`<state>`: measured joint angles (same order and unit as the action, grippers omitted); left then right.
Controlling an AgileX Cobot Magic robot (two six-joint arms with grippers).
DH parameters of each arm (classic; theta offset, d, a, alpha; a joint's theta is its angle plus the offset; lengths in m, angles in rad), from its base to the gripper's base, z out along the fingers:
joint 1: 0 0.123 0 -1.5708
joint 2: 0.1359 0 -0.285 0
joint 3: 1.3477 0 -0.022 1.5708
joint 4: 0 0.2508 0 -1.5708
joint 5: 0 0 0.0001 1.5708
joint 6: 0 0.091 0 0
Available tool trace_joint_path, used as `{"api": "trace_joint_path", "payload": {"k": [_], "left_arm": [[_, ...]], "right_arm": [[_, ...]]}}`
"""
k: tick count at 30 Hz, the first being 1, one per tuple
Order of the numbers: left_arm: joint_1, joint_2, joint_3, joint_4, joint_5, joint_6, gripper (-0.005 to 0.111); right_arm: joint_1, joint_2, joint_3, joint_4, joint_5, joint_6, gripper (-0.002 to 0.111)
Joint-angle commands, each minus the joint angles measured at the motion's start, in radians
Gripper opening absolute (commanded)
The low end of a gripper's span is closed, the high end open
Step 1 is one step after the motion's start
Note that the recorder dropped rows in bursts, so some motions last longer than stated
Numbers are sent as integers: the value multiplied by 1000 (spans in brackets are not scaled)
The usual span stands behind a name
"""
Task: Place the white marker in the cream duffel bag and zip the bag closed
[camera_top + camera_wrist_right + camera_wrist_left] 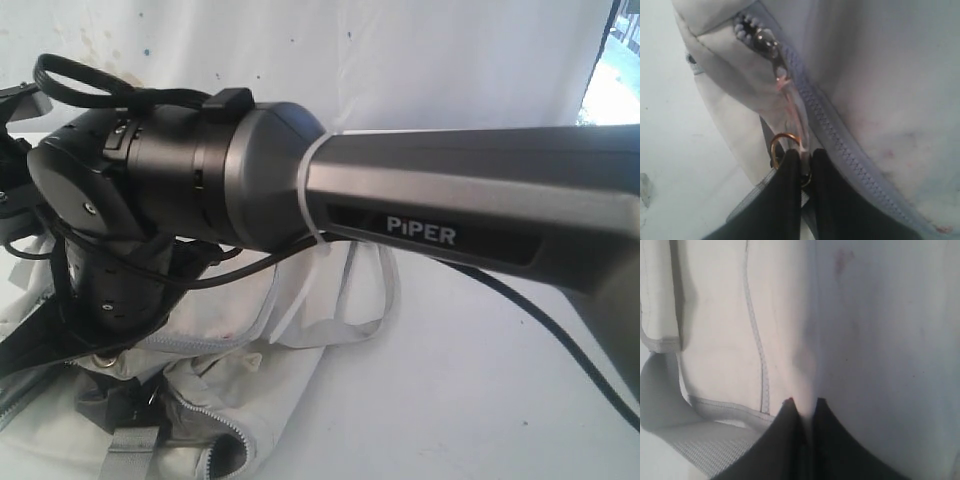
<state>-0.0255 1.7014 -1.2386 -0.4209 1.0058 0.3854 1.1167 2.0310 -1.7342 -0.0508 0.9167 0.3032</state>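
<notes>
The cream duffel bag (215, 395) lies at the lower left of the exterior view, mostly behind an arm. In the right wrist view my right gripper (806, 155) is shut on the clear pull tab and copper ring (781, 145) that hang from the metal zipper slider (765, 42). The grey zipper (835, 132) beside the fingers has its teeth meshed. In the left wrist view my left gripper (805, 402) is slightly open and opening at a fold of the bag's cream fabric (790, 315). The white marker is not visible in any view.
The right arm's dark PiPER link (470, 195) crosses the exterior view from the right and hides much of the bag and both grippers. Light grey webbing straps (355, 300) trail off the bag onto the white table (450, 400). A black cable (560, 340) runs at the right.
</notes>
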Motion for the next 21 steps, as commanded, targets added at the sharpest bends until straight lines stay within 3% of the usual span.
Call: {"api": "trace_joint_path", "payload": {"k": [1,5,8,15,21], "left_arm": [[3,-18,-7,22,92,-47,29],[3,-18,-7,22,145,-62,57],[3,-20,-7,20,161,-57,69],[5,-59,-7,13,150,-108,71],[80,-74,-7,-88,159,-189,71]], "right_arm": [[-2,-17,1,-8,16,-41,0],[-2,-17,1,-8,18,-41,0],[-2,-17,1,-8,21,-43,0],[-2,-17,1,-8,43,-56,0],[-2,-17,1,-8,46,-56,0]]}}
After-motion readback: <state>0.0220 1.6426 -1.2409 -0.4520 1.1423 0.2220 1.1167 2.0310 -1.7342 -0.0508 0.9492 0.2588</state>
